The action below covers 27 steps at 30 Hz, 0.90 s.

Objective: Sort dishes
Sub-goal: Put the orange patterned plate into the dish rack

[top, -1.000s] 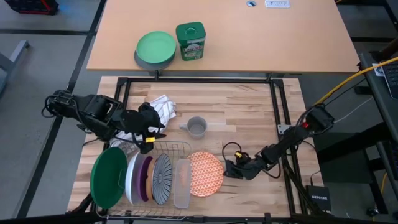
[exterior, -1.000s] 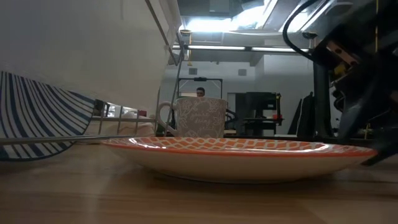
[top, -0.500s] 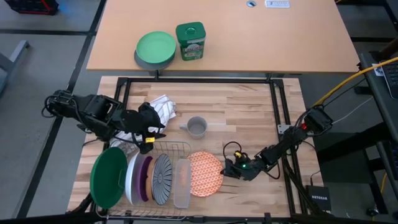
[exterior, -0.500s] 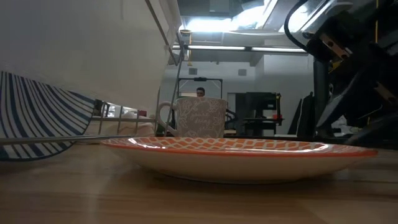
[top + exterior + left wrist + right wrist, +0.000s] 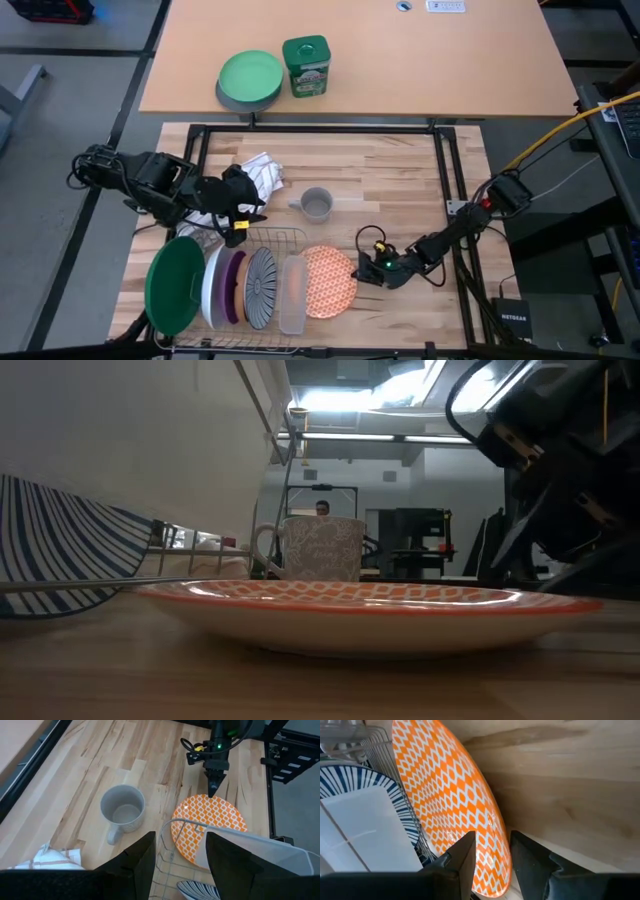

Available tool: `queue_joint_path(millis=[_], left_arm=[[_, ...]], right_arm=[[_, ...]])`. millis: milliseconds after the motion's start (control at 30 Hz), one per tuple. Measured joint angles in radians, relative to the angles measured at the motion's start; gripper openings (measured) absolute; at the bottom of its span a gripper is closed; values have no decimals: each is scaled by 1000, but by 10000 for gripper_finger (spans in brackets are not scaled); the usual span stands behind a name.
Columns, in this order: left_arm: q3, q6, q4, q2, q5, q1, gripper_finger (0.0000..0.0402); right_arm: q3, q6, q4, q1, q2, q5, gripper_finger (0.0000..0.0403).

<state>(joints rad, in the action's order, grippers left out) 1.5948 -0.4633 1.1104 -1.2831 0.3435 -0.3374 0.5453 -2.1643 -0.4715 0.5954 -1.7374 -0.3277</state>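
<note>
Plates stand on edge in a wire rack [image 5: 285,238] at the front left of the wooden table [image 5: 400,190]: a big dark green plate [image 5: 172,285], a white plate [image 5: 211,287], a brown plate [image 5: 229,289], a purple plate [image 5: 239,285] and a blue-and-white striped plate [image 5: 260,287]. A clear plastic tray [image 5: 292,294] stands next to them. The orange patterned plate [image 5: 330,279] lies flat on the wood, just beside the rack. It is round, with a white and orange diamond pattern.

A second ago the right gripper [image 5: 370,272] was already at the orange plate's right rim. Now it has slid a little toward the rack and its tips are still at the plate's right rim. The plate has been pushed a tiny bit toward the rack.

The right gripper's fingers [image 5: 460,862] are partly open, one on each side of the rim, but I cannot tell if they pinch it.

The left gripper [image 5: 243,208] hangs above the rack's back edge, near a striped cloth [image 5: 262,172], with its fingers [image 5: 142,865] apart and nothing between them. A grey mug [image 5: 316,205] sits in the middle of the table.
</note>
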Motion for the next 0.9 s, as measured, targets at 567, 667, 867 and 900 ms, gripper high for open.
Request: queue_joint_path(millis=[567,667,867,900], left_arm=[[0,2,0,0,0,0,162],[0,2,0,0,0,0,162],[0,0,0,0,0,-1,162],[0,0,0,0,0,-1,162]], right_arm=[[51,56,55,-53,-6,95,124],[51,55,47,-55,-6,140,124],[60,51,35,-53,-8,147,124],[66,51,49,-53,-8,146,124]])
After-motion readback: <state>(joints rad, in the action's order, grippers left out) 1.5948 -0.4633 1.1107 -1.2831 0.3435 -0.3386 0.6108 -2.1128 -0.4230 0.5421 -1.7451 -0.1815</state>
